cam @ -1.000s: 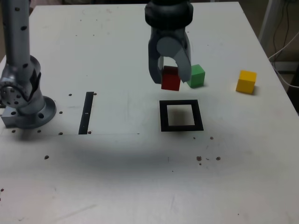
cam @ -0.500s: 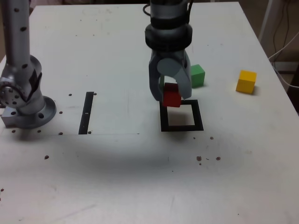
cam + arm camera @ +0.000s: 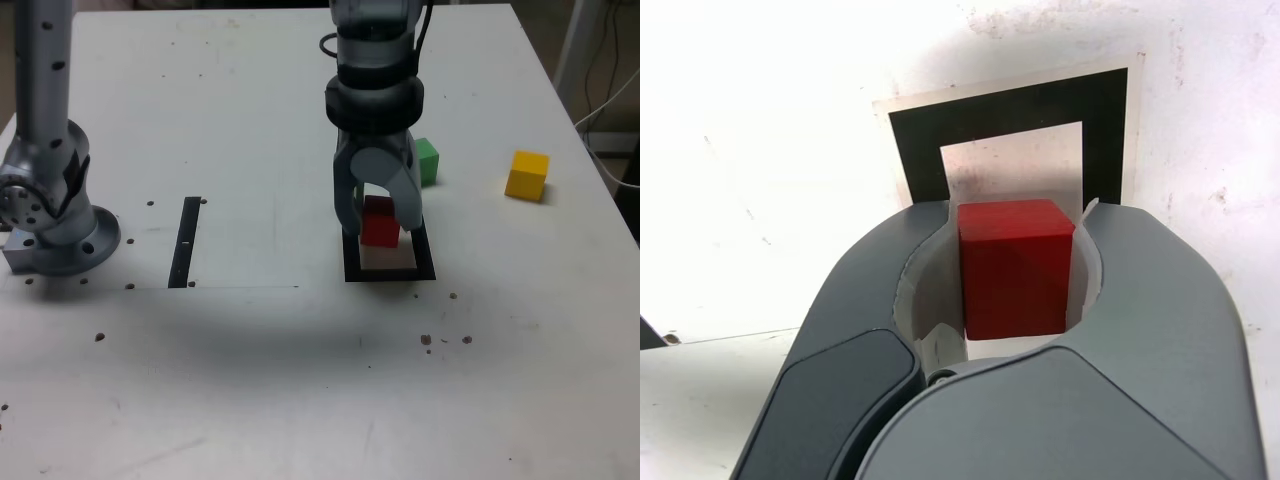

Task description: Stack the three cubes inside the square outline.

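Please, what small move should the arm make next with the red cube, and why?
Probably lower it a little further, then open. The end effector is shut on the red cube, which sits over the pale centre of the square outline; whether it already touches down cannot be told. The green cube and yellow cube wait outside on the table.

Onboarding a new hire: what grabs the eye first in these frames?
The gripper, shut on the red cube, right over the square outline at mid-table. Then the two loose cubes behind it toward the exterior view's right: the green cube half hidden by the arm, and the yellow cube near the table edge.
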Motion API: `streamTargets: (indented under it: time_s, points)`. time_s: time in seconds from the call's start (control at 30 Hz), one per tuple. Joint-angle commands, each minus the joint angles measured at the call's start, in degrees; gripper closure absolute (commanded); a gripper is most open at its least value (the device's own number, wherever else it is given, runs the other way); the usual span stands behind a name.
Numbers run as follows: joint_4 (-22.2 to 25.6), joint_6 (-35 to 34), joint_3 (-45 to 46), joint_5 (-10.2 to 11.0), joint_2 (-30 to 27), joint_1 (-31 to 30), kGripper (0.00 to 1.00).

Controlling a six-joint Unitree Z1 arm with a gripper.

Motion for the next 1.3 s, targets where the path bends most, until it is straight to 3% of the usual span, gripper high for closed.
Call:
streamTargets:
  time_s: [0.0,0.23,0.3,0.47,0.53,0.93,1.27]
  points:
    - [-0.47,-0.10,-0.11,-0.06,0.66,-0.11,0.74]
    - [-1.82,-0.10,-0.20,-0.07,1.65,-0.13,0.73]
    - [-2.21,-0.10,-0.02,0.05,1.88,-0.13,0.60]
    - [-2.45,-0.10,0.94,0.10,2.17,-0.11,0.10]
    - [-2.39,-0.10,1.22,-0.02,2.17,-0.10,0.02]
    - [-1.85,-0.11,1.97,0.35,0.47,-0.07,0.01]
    - [3.04,0.08,0.48,3.68,-2.08,2.31,0.01]
